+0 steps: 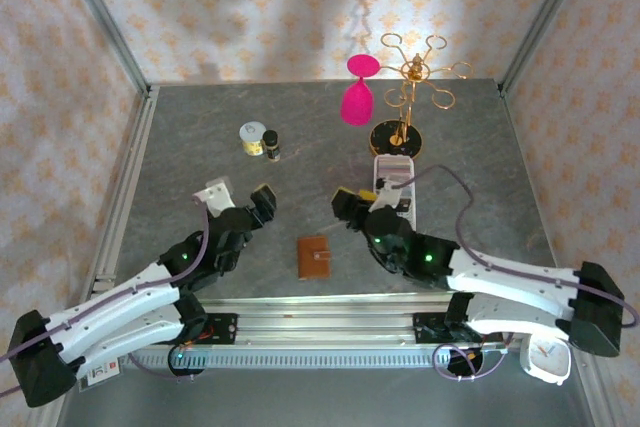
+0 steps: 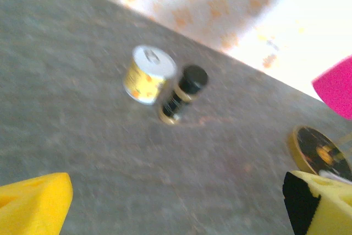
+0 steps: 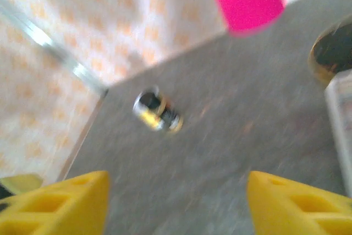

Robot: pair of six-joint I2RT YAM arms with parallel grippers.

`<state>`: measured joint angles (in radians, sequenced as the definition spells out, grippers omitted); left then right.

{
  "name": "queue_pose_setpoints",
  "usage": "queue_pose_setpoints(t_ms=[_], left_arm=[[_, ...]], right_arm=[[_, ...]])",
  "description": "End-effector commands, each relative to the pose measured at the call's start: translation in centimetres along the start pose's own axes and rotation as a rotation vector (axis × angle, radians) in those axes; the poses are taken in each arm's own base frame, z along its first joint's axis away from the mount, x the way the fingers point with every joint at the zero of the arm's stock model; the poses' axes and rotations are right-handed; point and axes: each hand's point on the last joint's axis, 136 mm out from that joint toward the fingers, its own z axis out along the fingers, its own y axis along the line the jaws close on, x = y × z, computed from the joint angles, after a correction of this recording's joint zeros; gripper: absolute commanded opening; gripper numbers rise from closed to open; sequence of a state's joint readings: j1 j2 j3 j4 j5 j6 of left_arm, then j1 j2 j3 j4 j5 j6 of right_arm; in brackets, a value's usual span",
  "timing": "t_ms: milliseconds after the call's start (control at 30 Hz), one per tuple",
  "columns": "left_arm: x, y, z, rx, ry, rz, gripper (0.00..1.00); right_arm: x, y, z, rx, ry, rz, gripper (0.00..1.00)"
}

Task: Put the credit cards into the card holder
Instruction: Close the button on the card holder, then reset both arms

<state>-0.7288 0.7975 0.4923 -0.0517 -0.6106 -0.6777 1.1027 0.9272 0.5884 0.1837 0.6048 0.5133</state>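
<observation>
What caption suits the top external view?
Left gripper and right gripper, both open; closed card holder lies between the arms.

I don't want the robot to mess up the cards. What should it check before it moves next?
1. Open, empty left jaws: ok, wide apart in the left wrist view.
2. Open, empty right jaws: ok, wide apart in the right wrist view.
3. Reachable card holder: ok, it lies between the two arms, near both.
4. Opened card holder: not ok, it looks shut.
5. Found the credit cards: cannot tell; what the white tray holds is unclear.
6. Sharp wrist views: not ok, both are blurred.
</observation>
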Motion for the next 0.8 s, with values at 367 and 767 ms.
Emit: queue_pose_setpoints(t_ms=[367, 767], left_arm=[[-7.2, 10.0, 3.3, -0.417, -0.395, 0.036, 0.99], [-3.6, 15.0, 6.4, -0.553, -0.310, 0.235, 0.99]], right_arm=[[-9.2, -13.9, 1.2, 0.295, -0.379, -0.406, 0.84], [-6.2, -25.2, 1.3, 0.519, -0.323, -0.394, 0.95]])
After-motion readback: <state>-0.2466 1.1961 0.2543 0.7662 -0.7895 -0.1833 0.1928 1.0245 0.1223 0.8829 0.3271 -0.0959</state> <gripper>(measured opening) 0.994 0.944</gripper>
